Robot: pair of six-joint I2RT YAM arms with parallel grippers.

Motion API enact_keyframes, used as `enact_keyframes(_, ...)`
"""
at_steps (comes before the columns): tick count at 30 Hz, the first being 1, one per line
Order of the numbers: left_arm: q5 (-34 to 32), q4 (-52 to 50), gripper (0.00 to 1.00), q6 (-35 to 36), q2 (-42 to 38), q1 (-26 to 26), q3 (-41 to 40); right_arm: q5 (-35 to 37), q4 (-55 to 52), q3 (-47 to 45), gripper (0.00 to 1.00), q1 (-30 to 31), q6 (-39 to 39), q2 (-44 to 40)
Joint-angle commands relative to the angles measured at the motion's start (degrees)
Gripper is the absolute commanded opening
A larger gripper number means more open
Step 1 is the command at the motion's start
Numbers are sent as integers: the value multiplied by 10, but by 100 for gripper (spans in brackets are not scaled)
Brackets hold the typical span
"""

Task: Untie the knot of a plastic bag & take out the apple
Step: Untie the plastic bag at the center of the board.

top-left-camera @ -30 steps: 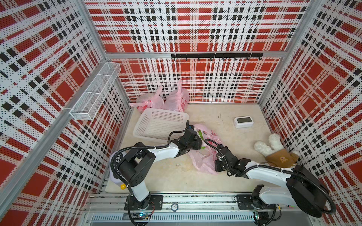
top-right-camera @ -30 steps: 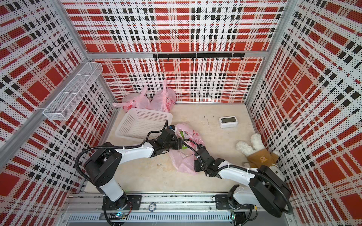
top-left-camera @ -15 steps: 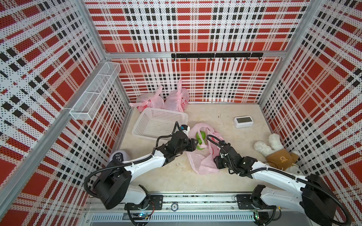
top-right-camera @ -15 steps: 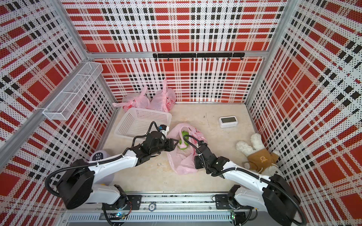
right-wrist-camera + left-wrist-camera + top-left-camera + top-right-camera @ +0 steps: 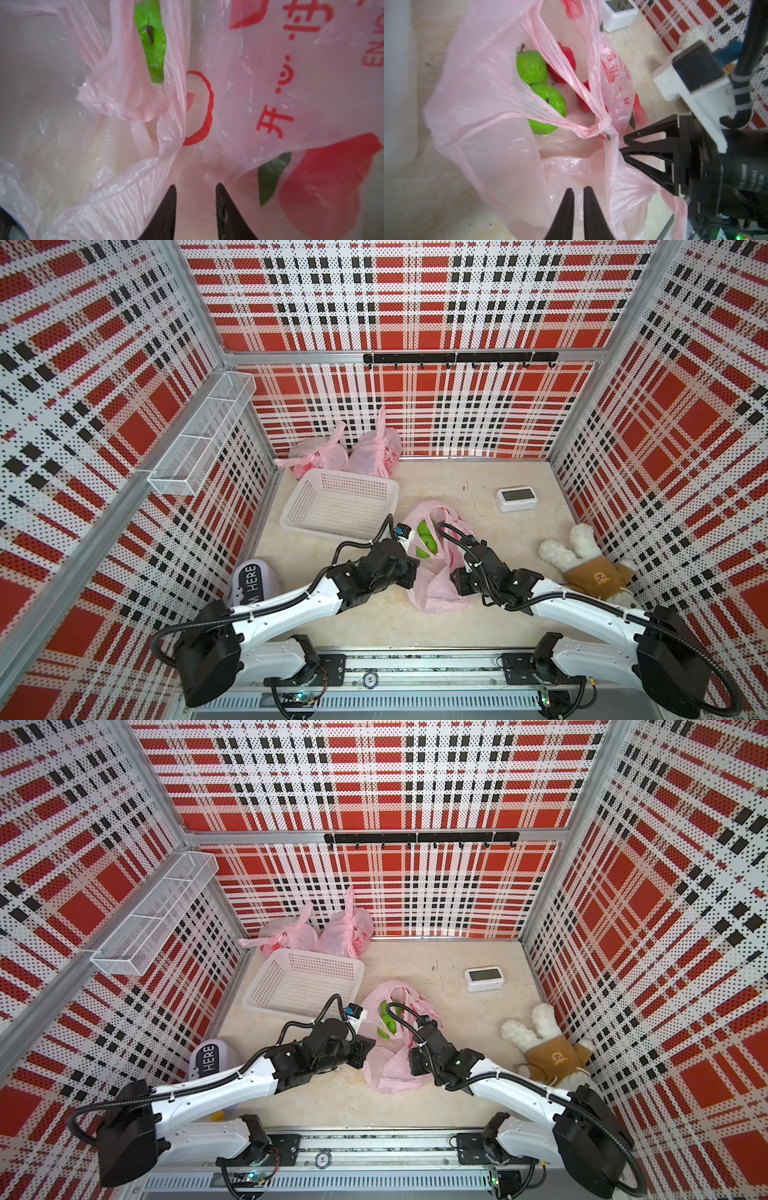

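Apple (image 5: 532, 67) in bag (image 5: 483, 116) — just past left gripper (image 5: 578, 188), right gripper (image 5: 623, 143) | neither clamps bag film

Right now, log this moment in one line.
pink bag: mouth open | green apples: two inside | left claw: nearly shut at bag edge | right claw: partly open at bag

Bag (image 5: 500, 145): thin pink plastic film, translucent, glossy, creased (red print on one side). Green fruit (image 5: 532, 66): wrinkled, dull skin. Basket (image 5: 324, 531): white perforated plastic, smooth. Tabletop (image 5: 457, 481): beige, matt, stone-like mottling. Wall shelf (image 5: 199, 439): white wire mesh. Toy (image 5: 573, 549): fluffy white pile, brown cloth garment.
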Motion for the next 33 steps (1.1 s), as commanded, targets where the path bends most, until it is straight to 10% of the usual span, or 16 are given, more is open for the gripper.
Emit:
enact_keyframes(1,-13,4,14,-23,58,-17,24,-12,43,-7,32,2,8,15)
enact_keyframes(11,-29,45,37,-48,248,-17,124,-15,65,-49,27,2,27,17)
enact_keyframes(27,-129,-6,82,-60,311,30,242,-36,91,-92,23,1,37,29)
enact_keyframes(33,-148,-70,85,-57,354,56,285,-34,88,-92,23,2,32,24)
